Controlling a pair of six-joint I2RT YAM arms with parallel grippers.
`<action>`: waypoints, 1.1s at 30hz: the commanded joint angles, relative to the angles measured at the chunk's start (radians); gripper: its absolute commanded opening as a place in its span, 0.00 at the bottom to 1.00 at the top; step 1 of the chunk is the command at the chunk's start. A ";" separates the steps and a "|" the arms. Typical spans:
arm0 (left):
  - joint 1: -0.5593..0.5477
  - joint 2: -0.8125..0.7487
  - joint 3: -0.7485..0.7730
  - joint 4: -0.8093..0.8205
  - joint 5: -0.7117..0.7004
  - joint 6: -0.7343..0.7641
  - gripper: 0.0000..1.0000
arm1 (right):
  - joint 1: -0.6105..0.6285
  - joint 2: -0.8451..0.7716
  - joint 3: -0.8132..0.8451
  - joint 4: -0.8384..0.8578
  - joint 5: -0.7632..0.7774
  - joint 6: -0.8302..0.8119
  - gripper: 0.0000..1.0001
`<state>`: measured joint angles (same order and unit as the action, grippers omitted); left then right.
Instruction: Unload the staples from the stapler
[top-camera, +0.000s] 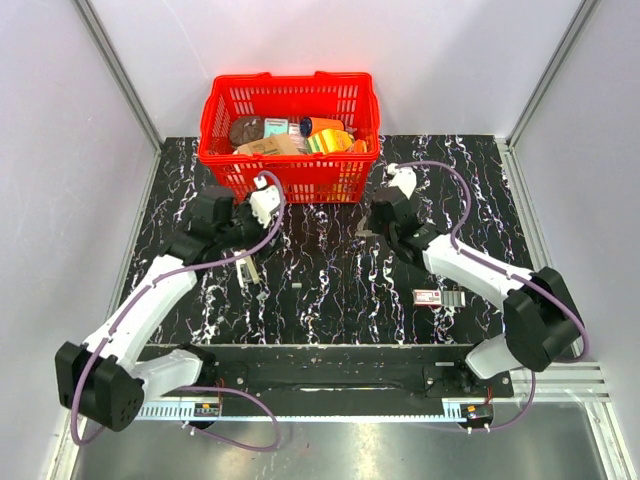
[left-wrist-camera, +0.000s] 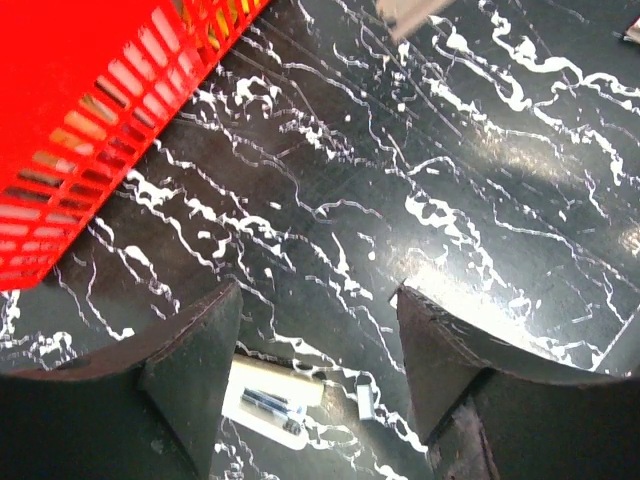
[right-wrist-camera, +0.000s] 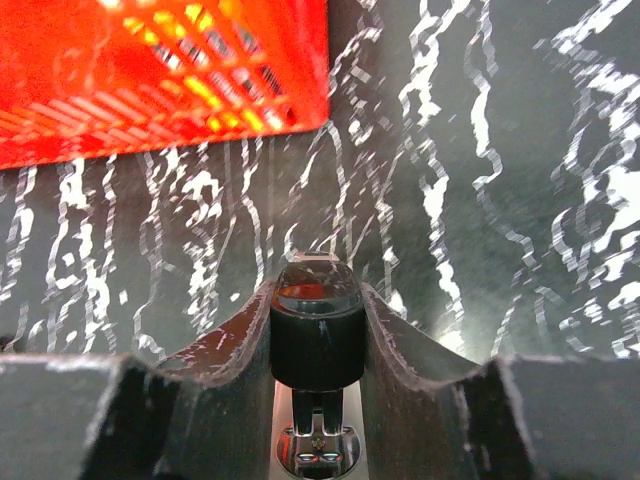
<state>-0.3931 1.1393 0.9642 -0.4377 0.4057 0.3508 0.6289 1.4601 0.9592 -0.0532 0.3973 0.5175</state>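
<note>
Two dark fingers (right-wrist-camera: 230, 345) of the right gripper (right-wrist-camera: 318, 290) are pressed tight on the stapler (right-wrist-camera: 315, 335), one on each side. The stapler has a round black end that points away from the wrist camera, and a pale shiny strip shows under it. It is held over the black table (top-camera: 330, 270) with white lines, near the right front corner of the red basket (top-camera: 290, 80). I cannot tell if it touches the table.

The left gripper (left-wrist-camera: 318, 295) is partly open and holds nothing. It hangs near the left front of the basket. Under it, on the table, lies a pale flat piece (left-wrist-camera: 270, 400) with a dark part on it, and just beside that a small shiny bit (left-wrist-camera: 365, 402). A small white and red box (top-camera: 428, 296) lies on the table by the right arm.
</note>
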 joint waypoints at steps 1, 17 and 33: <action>0.037 -0.076 -0.050 -0.044 0.041 0.013 0.68 | -0.008 0.025 0.102 0.082 0.225 -0.189 0.00; 0.168 -0.223 -0.070 -0.188 0.035 0.005 0.70 | -0.014 0.243 0.024 0.279 0.393 -0.159 0.00; 0.174 -0.319 -0.061 -0.242 0.016 -0.027 0.71 | 0.055 0.229 -0.056 -0.115 0.207 0.242 0.03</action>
<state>-0.2230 0.8566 0.8986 -0.6685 0.4202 0.3401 0.6765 1.6440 0.8864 -0.0505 0.6548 0.6849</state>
